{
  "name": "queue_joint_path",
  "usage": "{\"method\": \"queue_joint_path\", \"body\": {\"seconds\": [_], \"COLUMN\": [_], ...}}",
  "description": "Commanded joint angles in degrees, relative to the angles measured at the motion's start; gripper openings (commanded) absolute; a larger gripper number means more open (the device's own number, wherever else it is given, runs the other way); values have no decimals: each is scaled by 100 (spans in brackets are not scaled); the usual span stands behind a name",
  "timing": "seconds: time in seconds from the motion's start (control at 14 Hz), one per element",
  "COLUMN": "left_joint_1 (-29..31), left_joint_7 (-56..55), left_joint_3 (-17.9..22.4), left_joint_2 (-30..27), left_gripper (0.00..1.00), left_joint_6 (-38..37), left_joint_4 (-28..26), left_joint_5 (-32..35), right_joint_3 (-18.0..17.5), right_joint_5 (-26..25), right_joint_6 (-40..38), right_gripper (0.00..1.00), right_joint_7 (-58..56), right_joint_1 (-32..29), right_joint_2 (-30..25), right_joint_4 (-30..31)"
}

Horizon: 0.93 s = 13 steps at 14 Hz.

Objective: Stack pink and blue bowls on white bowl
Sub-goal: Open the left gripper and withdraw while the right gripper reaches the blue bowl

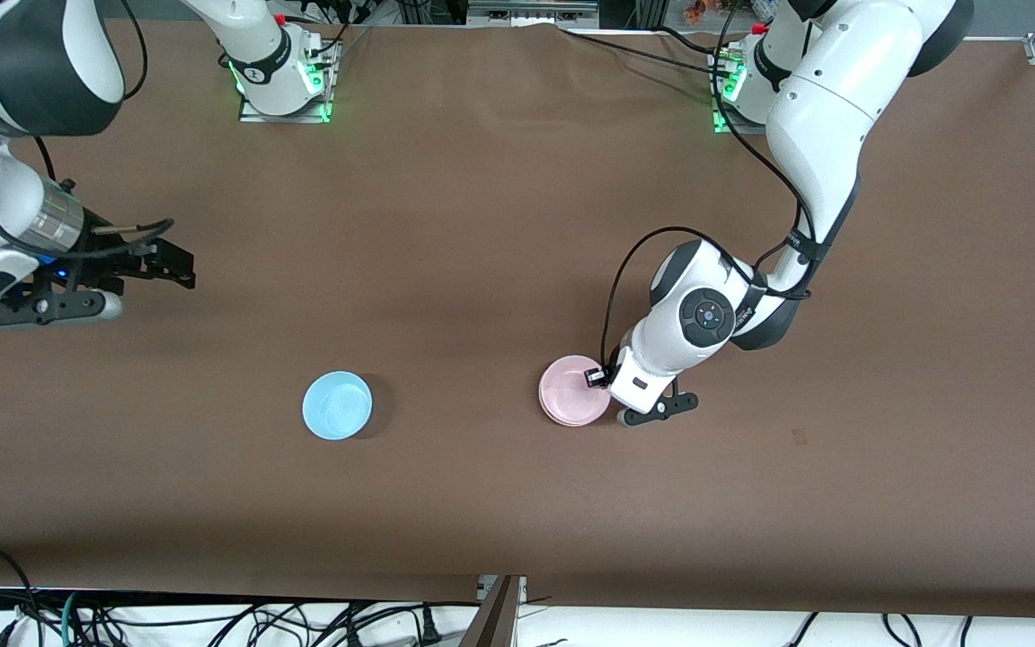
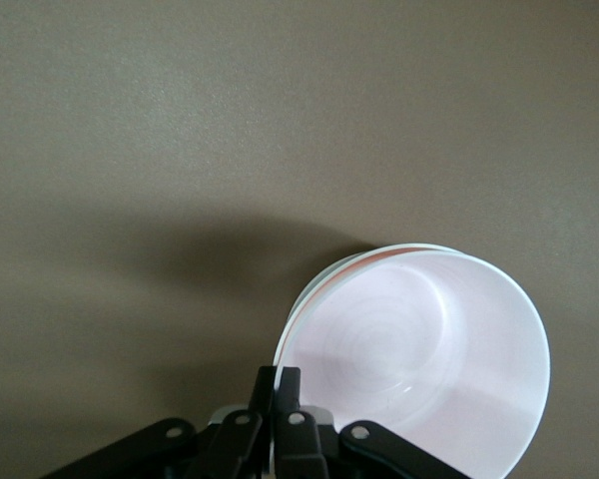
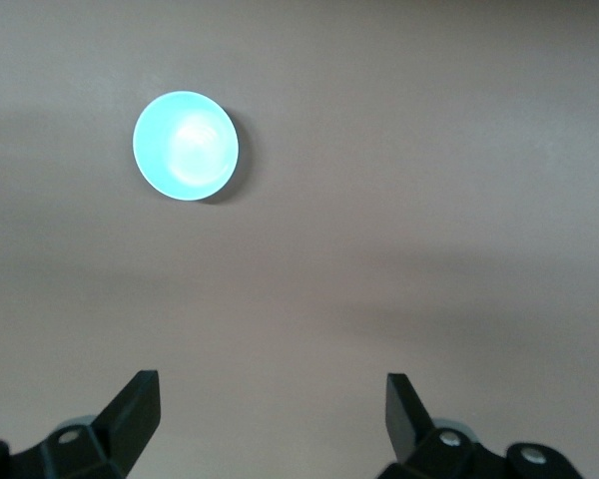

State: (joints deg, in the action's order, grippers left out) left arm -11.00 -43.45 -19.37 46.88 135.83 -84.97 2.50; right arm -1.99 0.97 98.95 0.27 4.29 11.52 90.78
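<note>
The pale pink bowl (image 1: 571, 392) sits nested on the white bowl, of which only a thin rim (image 2: 345, 261) shows under it in the left wrist view. My left gripper (image 1: 599, 377) is low at the pink bowl's (image 2: 419, 349) edge toward the left arm's end, shut on its rim (image 2: 278, 385). The light blue bowl (image 1: 337, 405) stands alone on the table, toward the right arm's end from the pink one. It also shows in the right wrist view (image 3: 186, 146). My right gripper (image 1: 178, 268) hangs open and empty (image 3: 270, 387) above the table at the right arm's end.
The brown table cover (image 1: 499, 225) is bare around the bowls. The arms' bases (image 1: 284, 85) stand along the table edge farthest from the front camera. Cables lie below the edge (image 1: 212, 620) nearest to it.
</note>
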Motion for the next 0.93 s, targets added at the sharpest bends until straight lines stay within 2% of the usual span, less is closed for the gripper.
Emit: {"method": "queue_joint_path", "body": {"seconds": [0.0, 0.07, 0.21, 0.5, 0.64, 0.86], "left_joint_1": [-7, 19, 89, 413, 756, 1020], "left_joint_7": [-146, -233, -339, -260, -103, 1255], "left_joint_3": [-31, -31, -40, -23, 12, 441], "left_joint_2": [138, 111, -37, -494, -976, -1811], "left_gripper": [48, 99, 100, 100, 100, 100], "left_joint_6": [67, 67, -82, -1293, -1785, -2759], "left_joint_4": [156, 165, 252, 534, 464, 464], "left_joint_5": [145, 136, 127, -31, 57, 22], "right_joint_3": [-65, -65, -65, -65, -74, -91], "right_joint_5": [17, 35, 17, 26, 70, 87], "right_joint_6": [-25, -16, 2, 448, 1333, 2783], "right_gripper": [100, 100, 100, 100, 100, 99], "right_joint_7": [-97, -97, -88, -53, -18, 26], "right_joint_1": [-103, -103, -68, -68, -59, 89], "right_joint_2": [297, 350, 351, 456, 744, 1806], "right_joint_4": [-131, -139, -139, 88, 509, 529]}}
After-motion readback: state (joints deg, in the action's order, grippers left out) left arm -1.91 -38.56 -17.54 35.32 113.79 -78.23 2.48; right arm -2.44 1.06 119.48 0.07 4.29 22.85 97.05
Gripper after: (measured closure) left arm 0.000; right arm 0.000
